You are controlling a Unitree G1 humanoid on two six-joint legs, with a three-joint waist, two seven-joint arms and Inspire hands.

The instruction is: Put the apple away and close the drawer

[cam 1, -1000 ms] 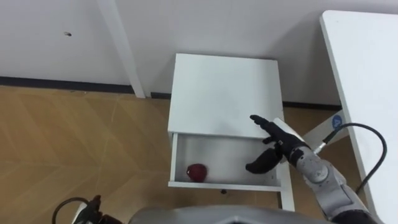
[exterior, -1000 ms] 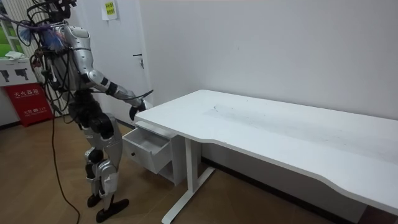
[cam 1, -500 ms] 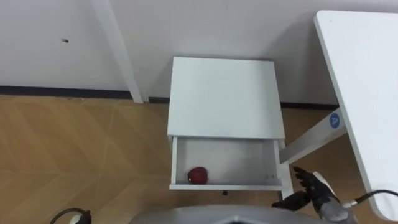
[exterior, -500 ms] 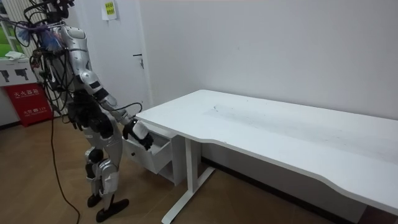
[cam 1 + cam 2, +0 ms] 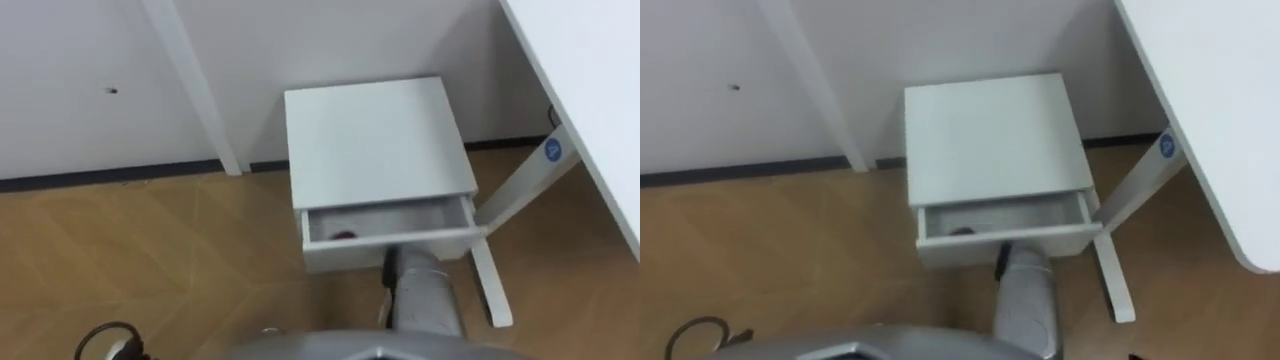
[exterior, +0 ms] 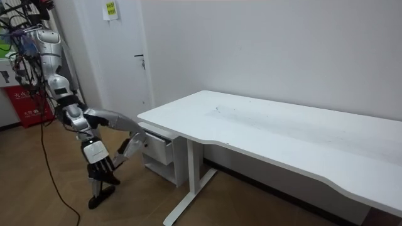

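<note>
Right robot hand (image 5: 389, 268) low against front of white cabinet drawer (image 5: 345, 256); hand open. Dark red apple (image 5: 343, 236) lies inside drawer, left part; drawer part open. Apple firm, smooth, round: likely rolls if shoved hard. Drawer rigid, light-looking, slides; flat push mid-front should suit. Small round blue sticker (image 5: 551, 150) on white desk leg (image 5: 515, 190), yellow-green notice (image 6: 110, 8) on wall: print unreadable.

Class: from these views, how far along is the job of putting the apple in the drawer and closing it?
Done: the apple lies inside the drawer. In hand: the robot reaches low, its right hand at the drawer front, apparently pushing. Left: the drawer shows an open gap and needs pushing flush with the cabinet.
</note>
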